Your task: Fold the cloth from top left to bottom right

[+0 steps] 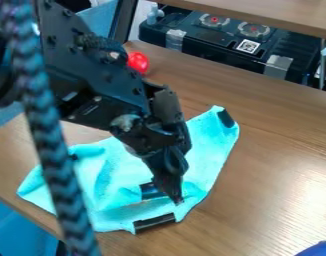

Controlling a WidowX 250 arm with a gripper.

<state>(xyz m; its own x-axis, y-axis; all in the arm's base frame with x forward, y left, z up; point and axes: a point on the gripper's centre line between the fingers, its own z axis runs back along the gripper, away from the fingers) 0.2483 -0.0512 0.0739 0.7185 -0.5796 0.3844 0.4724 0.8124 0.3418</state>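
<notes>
The cloth (pixel 207 142) lies rumpled on the counter (pixel 279 150), beneath the hand (pixel 177 199), whose opening and hold cannot be told. Its inner patch (pixel 147 191) sits beside the hand; the remaining fold likely runs down-view, toward the edge patch (pixel 154 222).

Turquoise fabric cloth (pixel 209 145) on the brown wooden bench (pixel 279 165); black jaws (pixel 175 198) over its front part; red rounded object (pixel 138 62) behind it; black boxy case (pixel 216 56) beyond the bench's rear edge; blue rounded object (pixel 317 249) at front right.
</notes>
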